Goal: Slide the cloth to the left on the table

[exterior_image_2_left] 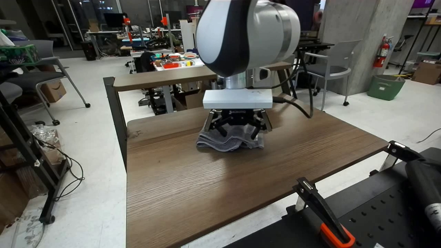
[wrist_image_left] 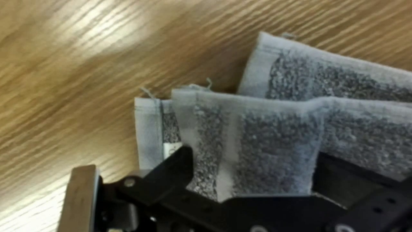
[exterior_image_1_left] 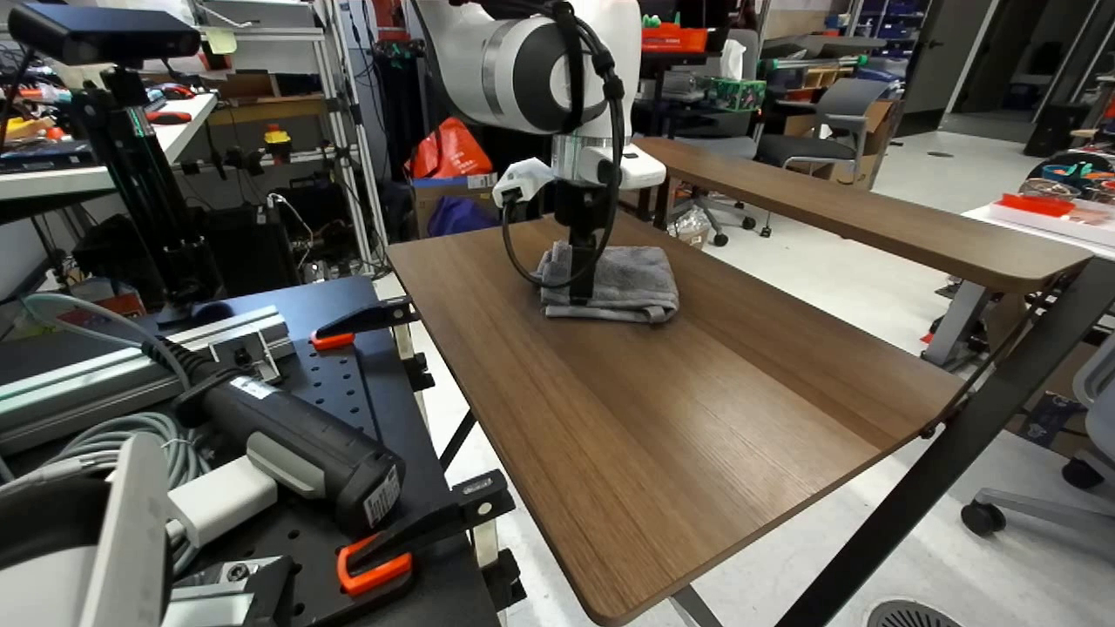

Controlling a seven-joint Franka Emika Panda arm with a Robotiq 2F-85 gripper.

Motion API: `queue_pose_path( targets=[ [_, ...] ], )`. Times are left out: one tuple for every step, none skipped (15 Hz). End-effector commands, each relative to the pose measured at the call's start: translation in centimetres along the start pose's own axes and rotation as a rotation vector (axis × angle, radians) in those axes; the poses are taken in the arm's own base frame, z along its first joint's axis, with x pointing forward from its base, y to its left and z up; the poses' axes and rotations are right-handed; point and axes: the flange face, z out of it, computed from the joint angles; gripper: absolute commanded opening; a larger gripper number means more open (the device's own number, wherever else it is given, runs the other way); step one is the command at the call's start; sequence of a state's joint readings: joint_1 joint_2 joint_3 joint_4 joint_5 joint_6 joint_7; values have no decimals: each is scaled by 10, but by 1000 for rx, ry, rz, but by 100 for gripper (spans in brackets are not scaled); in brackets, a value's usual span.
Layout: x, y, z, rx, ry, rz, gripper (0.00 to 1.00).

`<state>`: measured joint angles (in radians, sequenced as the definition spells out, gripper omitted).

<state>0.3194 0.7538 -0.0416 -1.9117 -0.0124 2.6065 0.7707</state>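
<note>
Straddling part of the grey cloth (exterior_image_1_left: 636, 274), the jaws stand wide, one at about eight o'clock and one at about four in the wrist view, with a stretch of towelling showing between them. They seem to meet the fabric; whether they press on it firmly cannot be told. The cloth lies folded and layered on the wood-grain table (exterior_image_1_left: 740, 435), at roughly eleven o'clock from the tabletop's middle in an exterior view. In the wrist view a lower fold's corner pokes out at twelve o'clock, and a small white label (wrist_image_left: 170, 149) shows at nine.

As for progress, reaching the cloth looks done: the arm (exterior_image_2_left: 248, 38) stands over it and the jaws are down at its level. The slide itself seems to be what is left, or most of it, though nothing marks a starting spot, so how much travel is done cannot be judged. Nor is it certain which way counts as left, since the views face the table from different places. The next move likely calls for steady downward contact, then a sideways drag; too light a touch could ruck the top layer and leave the rest behind
</note>
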Motion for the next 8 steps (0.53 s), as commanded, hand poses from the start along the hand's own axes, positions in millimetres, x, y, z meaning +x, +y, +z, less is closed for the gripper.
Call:
queue_pose_path(
  targets=[
    [3,-31,-1,-11,-6,-28,100],
    [4,-34,-9,-11,-11,-30,100],
    [4,-36,-19,-10,-19,-32,100],
    [3,-35,-34,-13,-28,-34,100],
    [1,-34,-48,-10,-33,-48,100],
    [-1,-31,-61,-8,-33,-59,100],
    [-3,-27,-72,-4,-32,-69,100],
    [-4,-18,-80,-14,-49,-87,100]
  ],
)
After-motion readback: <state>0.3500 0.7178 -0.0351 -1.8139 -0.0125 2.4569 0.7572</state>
